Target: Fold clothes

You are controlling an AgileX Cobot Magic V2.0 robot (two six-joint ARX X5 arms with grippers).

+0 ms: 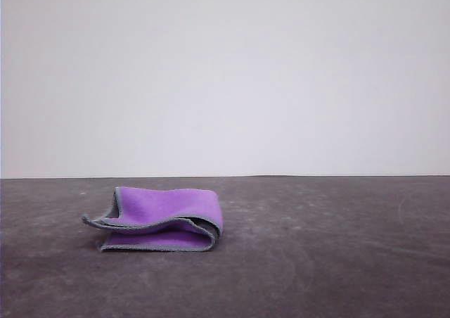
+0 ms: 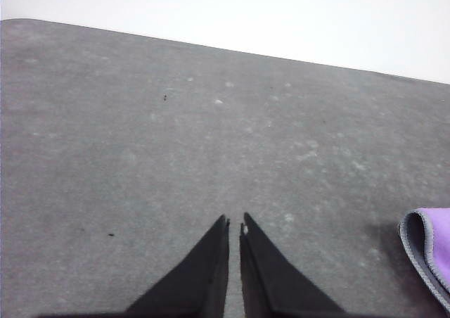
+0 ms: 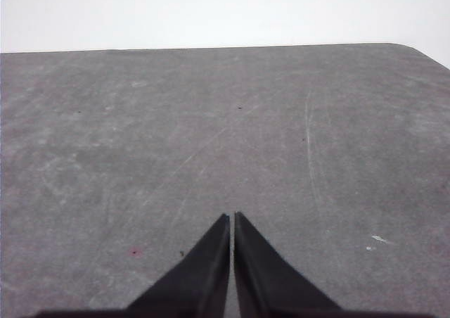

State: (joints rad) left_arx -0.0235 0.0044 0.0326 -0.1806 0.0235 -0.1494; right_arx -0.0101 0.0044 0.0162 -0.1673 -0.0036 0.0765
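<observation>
Lying folded on the dark grey table (image 1: 316, 262), left of centre in the front view: the cloth (image 1: 165, 218), purple face outward, grey stitched edging tracing the layers, fold rounded at its right end and loose edges gaping toward the left, one corner sticking out. Seen from the left wrist camera, off to one side of the left gripper (image 2: 235, 223) and a little nearer the camera than its tips: only a curled corner of the cloth (image 2: 430, 251), grey edging around a strip of purple, near the fingers yet apart from them. Held nearly closed, that gripper's two black fingers, a thin slit between the tips, nothing pinched. Pressed together likewise, the right gripper (image 3: 232, 216), tips all but touching, nothing between them. Ahead of both grippers: broad bare tabletop, running unbroken to the far edge. Rounded at one far corner, that edge, in the right wrist view. Worn and mottled, the surface, crossed by pale scratches and specks, with a few white flecks beside the right fingers. Beyond the table, a plain white wall (image 1: 225, 72).
</observation>
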